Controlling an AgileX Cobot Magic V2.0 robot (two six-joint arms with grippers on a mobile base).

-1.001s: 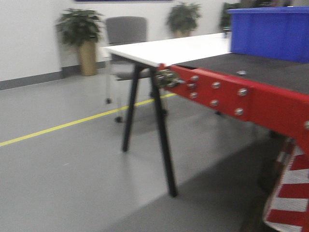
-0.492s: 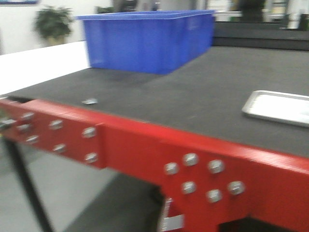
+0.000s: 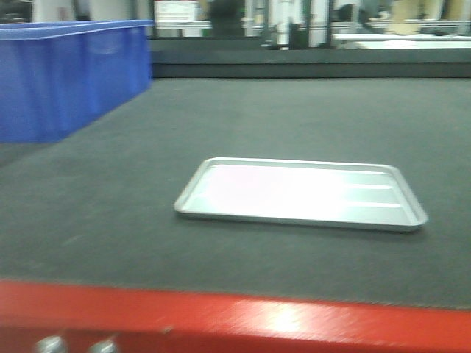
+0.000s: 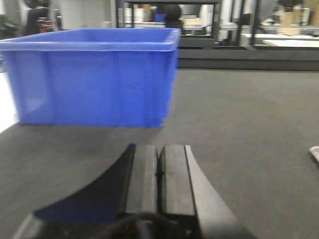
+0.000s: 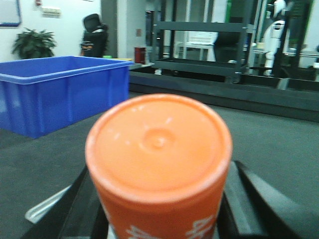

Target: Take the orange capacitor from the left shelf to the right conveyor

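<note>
In the right wrist view my right gripper is shut on the orange capacitor. It lies end-on to the camera between the black fingers, with white print showing low on its side. It is held above the right conveyor, a dark grey belt with a red front edge. My left gripper is shut and empty, its pads pressed together, low over the belt. The left shelf is out of view. Neither gripper shows in the front view.
A shallow silver tray lies on the belt in the middle; its edge shows under the right gripper. A large blue plastic bin stands on the belt at the left, ahead of the left gripper. Dark racks stand behind the belt.
The front view has swung right, from the floor and a white table to facing the conveyor. The blue bin appears at the left edge and the silver tray is now in the middle.
</note>
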